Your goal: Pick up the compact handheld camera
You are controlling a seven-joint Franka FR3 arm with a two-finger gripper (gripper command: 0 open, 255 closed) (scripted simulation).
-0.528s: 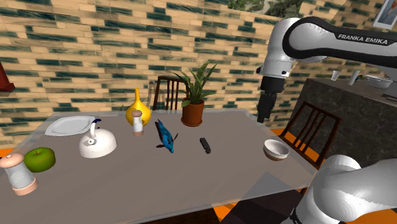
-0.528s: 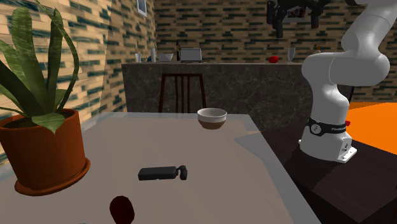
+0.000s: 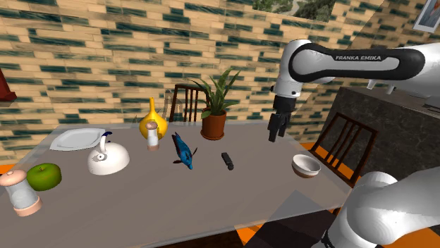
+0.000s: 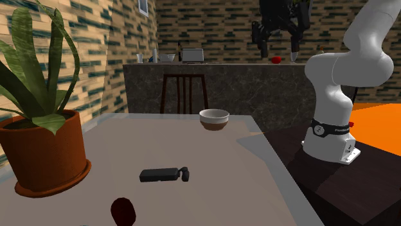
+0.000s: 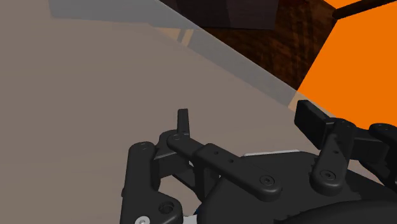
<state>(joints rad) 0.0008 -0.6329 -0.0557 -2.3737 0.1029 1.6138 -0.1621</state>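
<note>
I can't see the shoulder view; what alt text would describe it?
A white robot arm hangs its open black tool over a grey table, where a small black camera lies untouched. A potted plant, white bowl, white kettle and green apple also stand on it, before a brick wall.

Item count, on the table [image 3: 141, 204]: 1 camera [image 3: 227, 160], 1 bowl [image 3: 306, 165], 1 potted plant [image 3: 214, 113], 1 blue figure [image 3: 183, 150], 1 yellow vase [image 3: 153, 125], 1 white kettle [image 3: 108, 159], 1 plate [image 3: 76, 139], 1 green apple [image 3: 44, 176], 2 shakers [image 3: 22, 191] [image 3: 152, 136]. At the table: 2 chairs [image 3: 185, 102] [image 3: 345, 144].
</note>
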